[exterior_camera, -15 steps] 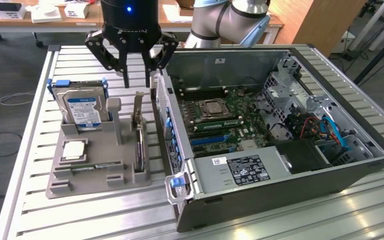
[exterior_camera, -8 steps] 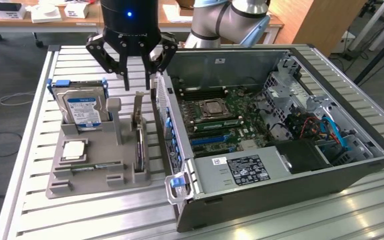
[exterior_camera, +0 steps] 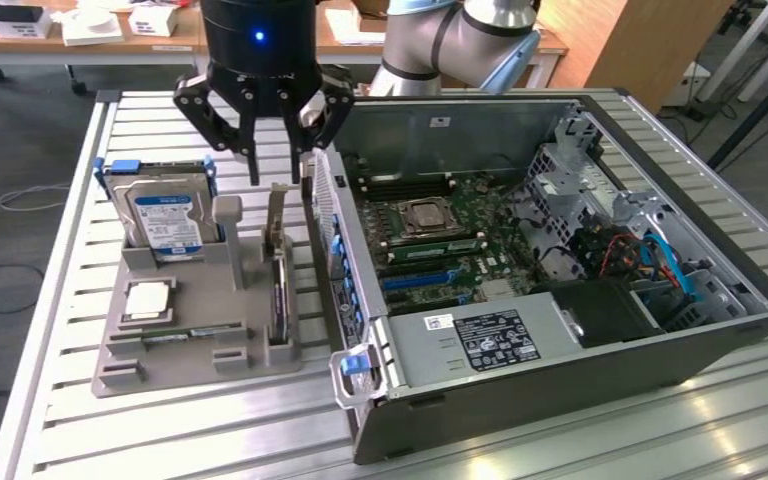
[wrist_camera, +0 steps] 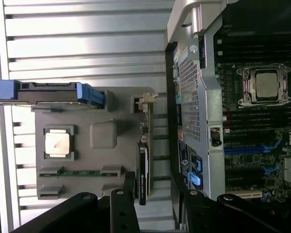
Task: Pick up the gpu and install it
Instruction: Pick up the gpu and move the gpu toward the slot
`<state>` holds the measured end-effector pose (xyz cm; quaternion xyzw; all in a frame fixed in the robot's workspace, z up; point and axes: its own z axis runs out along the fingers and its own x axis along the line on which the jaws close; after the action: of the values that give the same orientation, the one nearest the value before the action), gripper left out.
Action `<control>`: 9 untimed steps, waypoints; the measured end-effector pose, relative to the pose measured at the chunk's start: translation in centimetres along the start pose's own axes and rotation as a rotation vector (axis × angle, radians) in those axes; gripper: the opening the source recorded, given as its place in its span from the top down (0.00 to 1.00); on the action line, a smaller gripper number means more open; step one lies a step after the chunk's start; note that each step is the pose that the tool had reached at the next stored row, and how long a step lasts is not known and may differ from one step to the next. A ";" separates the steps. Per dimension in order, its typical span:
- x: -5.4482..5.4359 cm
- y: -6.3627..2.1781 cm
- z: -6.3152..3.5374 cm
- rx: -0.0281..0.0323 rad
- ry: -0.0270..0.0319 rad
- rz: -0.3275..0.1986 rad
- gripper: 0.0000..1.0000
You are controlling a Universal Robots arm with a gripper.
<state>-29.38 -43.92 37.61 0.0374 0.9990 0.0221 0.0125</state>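
The gpu stands on its edge in a slot along the side of the grey holder that lies closest to the open computer case. In the wrist view the gpu is a thin card seen edge-on, with its metal bracket toward the hard drive end. My gripper hangs open just above the card's far end, one finger on each side, touching nothing. The wrist view has my gripper straddling the line of the card. Inside the case the motherboard lies exposed, with blue slots.
A hard drive with blue rails stands upright in the holder. A CPU lies flat in it and a RAM stick stands on its long edge. The case wall rises right beside the card. A power supply sits at the case's near end.
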 end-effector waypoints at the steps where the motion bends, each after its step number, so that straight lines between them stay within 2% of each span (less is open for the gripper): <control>1: 0.0 0.00 0.08 0.0000 0.0000 0.000 0.57; 9: 0.1 -0.05 0.87 0.0001 0.0000 0.000 0.57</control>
<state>-29.43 -43.93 36.74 0.0374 0.9990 0.0221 0.0125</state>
